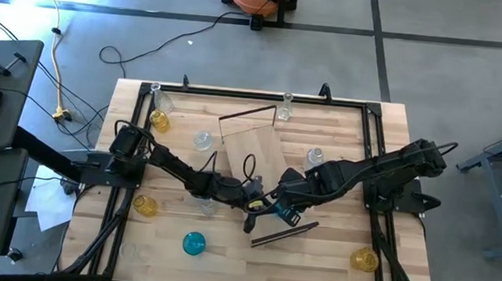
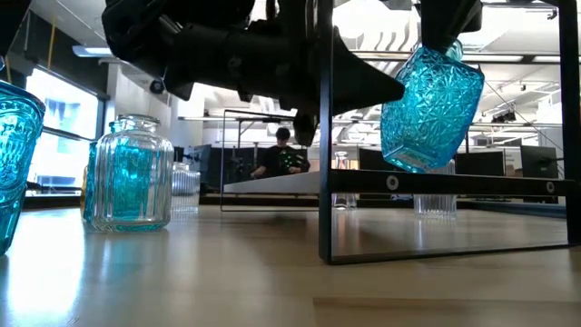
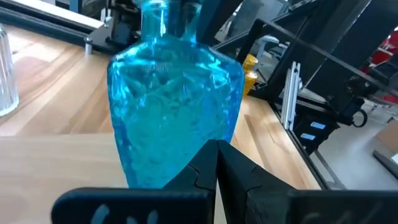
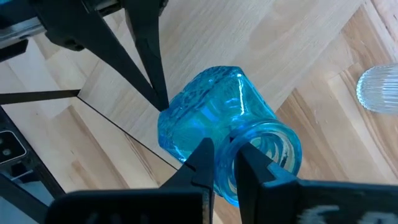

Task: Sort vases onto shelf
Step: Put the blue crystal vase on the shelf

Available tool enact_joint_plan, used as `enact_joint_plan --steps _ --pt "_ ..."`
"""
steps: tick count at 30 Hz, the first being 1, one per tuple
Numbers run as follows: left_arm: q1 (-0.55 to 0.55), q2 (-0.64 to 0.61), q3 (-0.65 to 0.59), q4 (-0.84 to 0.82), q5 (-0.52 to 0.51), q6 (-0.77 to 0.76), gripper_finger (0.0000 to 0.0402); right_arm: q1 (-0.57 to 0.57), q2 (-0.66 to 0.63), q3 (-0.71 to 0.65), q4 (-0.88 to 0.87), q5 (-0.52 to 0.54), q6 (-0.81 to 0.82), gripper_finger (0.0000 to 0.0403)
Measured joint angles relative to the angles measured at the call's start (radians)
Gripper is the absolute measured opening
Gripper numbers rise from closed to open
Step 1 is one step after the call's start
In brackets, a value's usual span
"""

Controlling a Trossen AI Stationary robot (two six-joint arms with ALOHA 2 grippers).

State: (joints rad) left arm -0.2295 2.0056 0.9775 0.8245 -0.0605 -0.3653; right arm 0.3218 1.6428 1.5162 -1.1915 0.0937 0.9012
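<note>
The whole counter is taken in from straight overhead, both arms and the surrounding floor included. From counter height, a level look across into the room is given, with the blue vase hanging close to the lens. That same vase is seen very near from the left wrist, facing toward the counter's right edge. From the right wrist it is looked down on, the counter wood filling the background. The vase is shared by three views.
</note>
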Motion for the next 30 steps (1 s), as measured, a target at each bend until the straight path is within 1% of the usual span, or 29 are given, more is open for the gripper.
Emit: enact_joint_plan --steps 5,10,16,26,30 --pt "-0.001 0.012 0.0 -0.012 0.0 -0.019 0.0003 0.007 0.0 0.0 0.001 0.001 0.007 0.0012" --pt "0.008 0.053 0.004 -0.006 0.0 -0.036 0.0003 0.014 0.0 -0.001 -0.002 0.002 0.01 0.0012" --pt "0.012 0.108 0.064 -0.006 0.027 -0.042 0.0003 0.025 0.0 -0.001 -0.016 -0.008 0.02 0.0012" --pt "0.011 0.109 0.081 -0.022 0.037 -0.034 0.0003 0.06 -0.001 -0.001 -0.017 0.002 0.065 0.0013" --pt "0.011 0.109 0.082 -0.025 0.038 -0.035 0.0003 0.072 -0.001 -0.001 -0.008 -0.008 0.071 0.0024"
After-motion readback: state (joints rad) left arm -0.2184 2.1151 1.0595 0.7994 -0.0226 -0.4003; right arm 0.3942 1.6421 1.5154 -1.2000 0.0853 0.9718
